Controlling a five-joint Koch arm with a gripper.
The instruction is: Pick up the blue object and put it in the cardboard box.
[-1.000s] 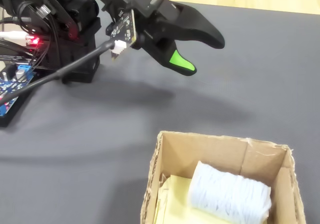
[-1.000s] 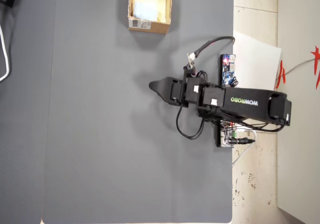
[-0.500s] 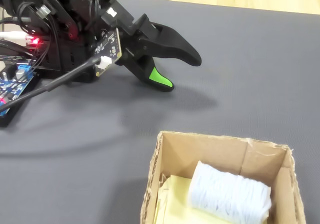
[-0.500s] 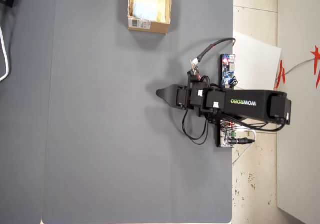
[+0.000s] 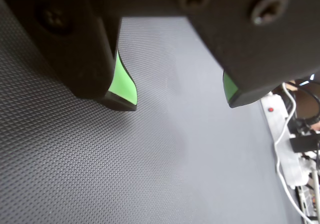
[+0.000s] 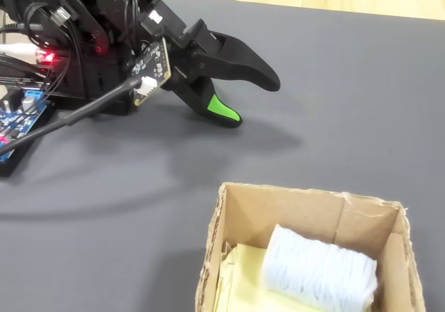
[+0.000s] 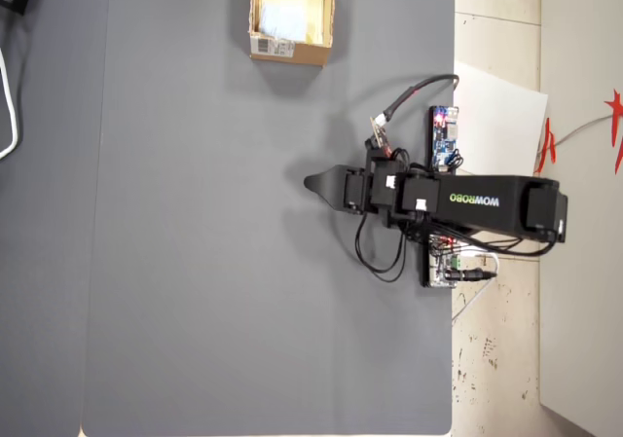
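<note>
The blue object, a pale fuzzy roll, lies inside the cardboard box at the bottom right of the fixed view. In the overhead view the cardboard box stands at the top edge of the grey mat, white label on its near wall, and the blue object shows as a pale patch inside. My gripper hovers low over the bare mat, well apart from the box. It is open, green pads showing, with only mat between the jaws in the wrist view. Seen from overhead, the gripper points left.
The arm's base with cables and red lights is at the upper left of the fixed view, a blue circuit board beside it. A white power strip with wires lies past the mat's right edge in the wrist view.
</note>
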